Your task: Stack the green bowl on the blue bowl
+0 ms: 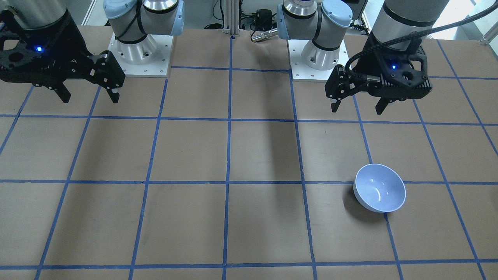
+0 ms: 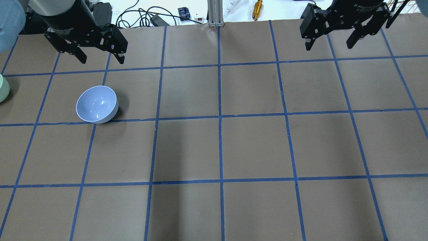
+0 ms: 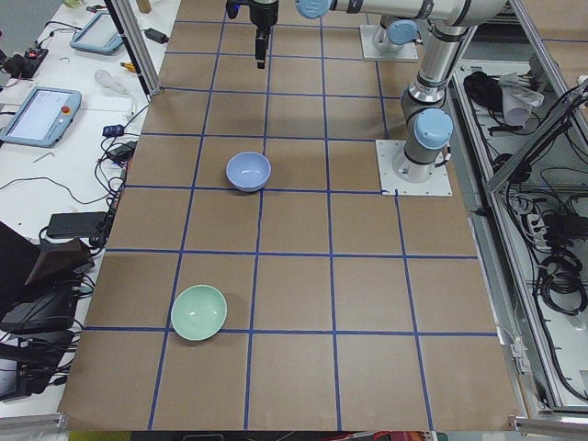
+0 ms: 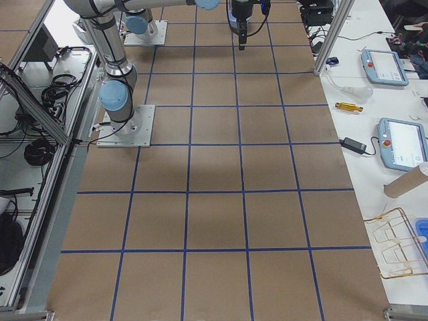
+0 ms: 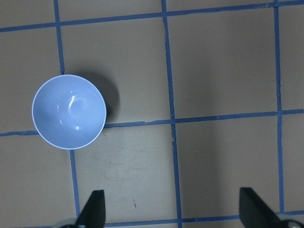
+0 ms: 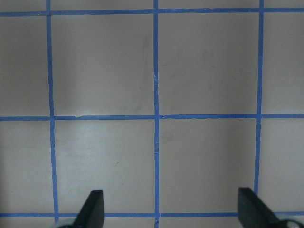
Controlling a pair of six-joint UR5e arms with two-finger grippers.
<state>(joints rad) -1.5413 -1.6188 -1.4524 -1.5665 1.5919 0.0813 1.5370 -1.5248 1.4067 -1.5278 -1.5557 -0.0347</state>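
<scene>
The green bowl (image 3: 198, 312) sits upright, mouth up, toward the corner where my left end of the surface (image 3: 367, 303) meets the operators' edge. It stands a little in from both and nothing touches it.

It looks glossy, stiff and hollow, so I judge it light but slick, and likely to chip if dropped or squeezed hard. The rounded outside offers no flat, so I would pinch the rim, with one finger inside the wall and one outside, and grip gently.

The blue bowl (image 2: 97, 104) is well apart from it, farther from that end and also mouth up, ready to receive it.

My left hand (image 2: 101, 60) hovers above the surface near the blue bowl, beside it toward the middle, with its fingers spread and nothing held. My right hand (image 2: 328, 46) hangs near the opposite end, likewise spread and empty.
</scene>
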